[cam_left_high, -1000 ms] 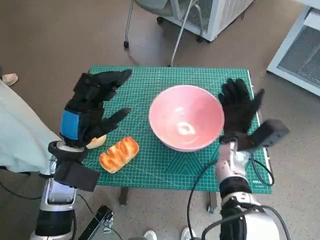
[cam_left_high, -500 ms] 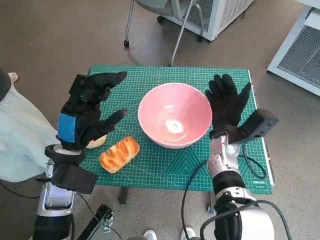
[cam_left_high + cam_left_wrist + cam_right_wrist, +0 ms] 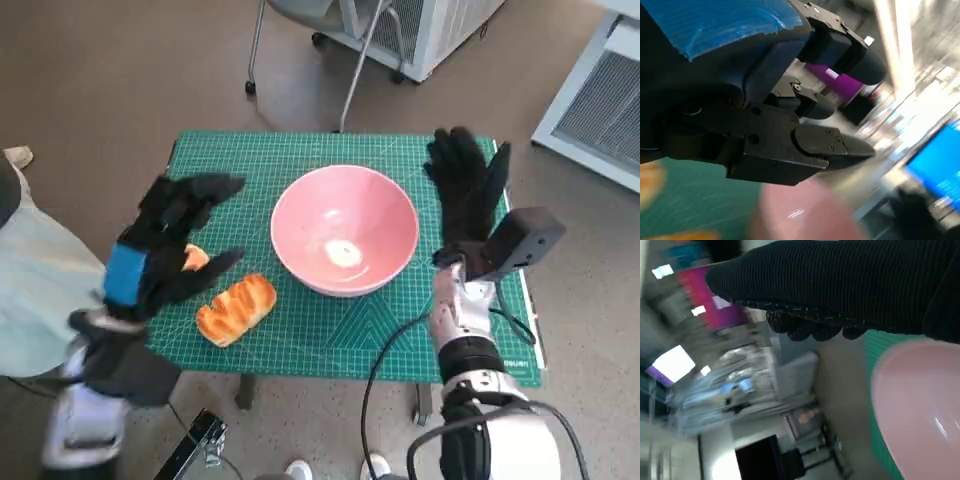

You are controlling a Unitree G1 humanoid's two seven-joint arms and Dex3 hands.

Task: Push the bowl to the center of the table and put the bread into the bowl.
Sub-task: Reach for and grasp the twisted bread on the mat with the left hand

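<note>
The gloved right hand (image 3: pixel 468 195), open and empty, is right of the pink plastic bowl (image 3: pixel 345 230), drawing away after pushing it.

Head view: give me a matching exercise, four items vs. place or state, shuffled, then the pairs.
Items:
1. bowl
2. bread
3. left hand
4. right hand

States:
A. open, beside the bowl on the robot's right
B. lying on the green mat, outside the bowl
C. open, above the mat by the bread, holding nothing
D. pink, near the middle of the mat, nothing in it

Pairs: 1-D, 2-B, 3-C, 4-A
</note>
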